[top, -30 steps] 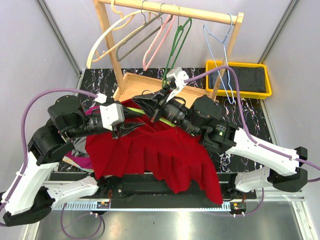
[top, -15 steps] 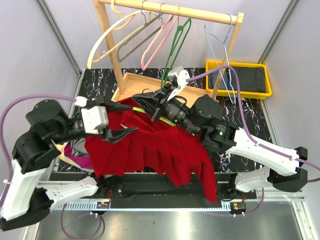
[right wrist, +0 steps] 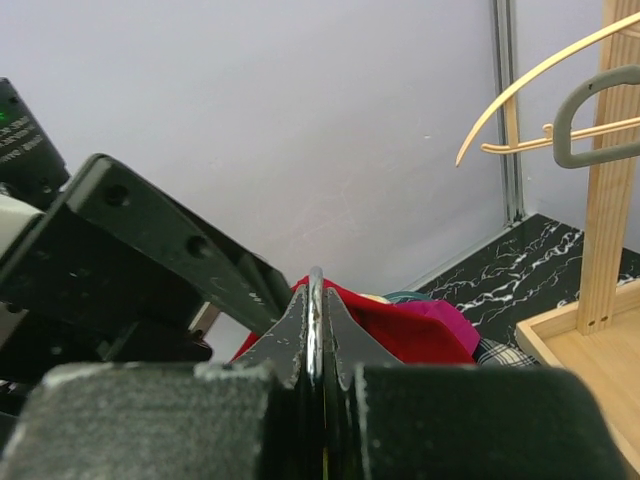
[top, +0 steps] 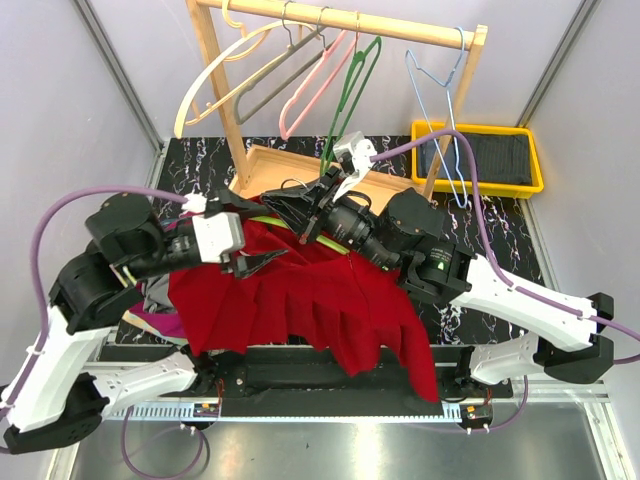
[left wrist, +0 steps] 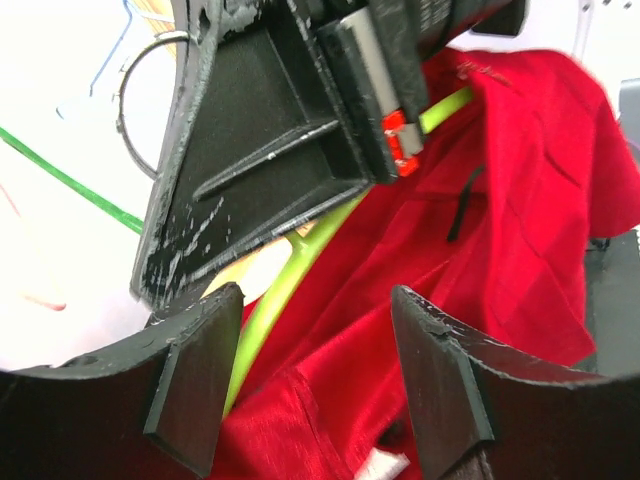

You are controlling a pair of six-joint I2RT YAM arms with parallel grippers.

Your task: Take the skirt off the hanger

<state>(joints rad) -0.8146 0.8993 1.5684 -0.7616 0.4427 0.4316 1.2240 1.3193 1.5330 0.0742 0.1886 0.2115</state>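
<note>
We clamp our right fingers (right wrist: 300, 335) on the green hanger's (left wrist: 285, 290) hook (right wrist: 316, 300) to steady it, while our left fingers (left wrist: 440, 390) stand apart at the red skirt (top: 330, 310) draped from it, ready to pull it free.

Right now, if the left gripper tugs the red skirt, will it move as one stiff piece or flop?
Probably flop: the skirt drapes in soft folds, one corner hanging limp. It looks thin and light, so only the pinched part would likely lift first. It may catch on the green hanger threaded under the cloth.
</note>
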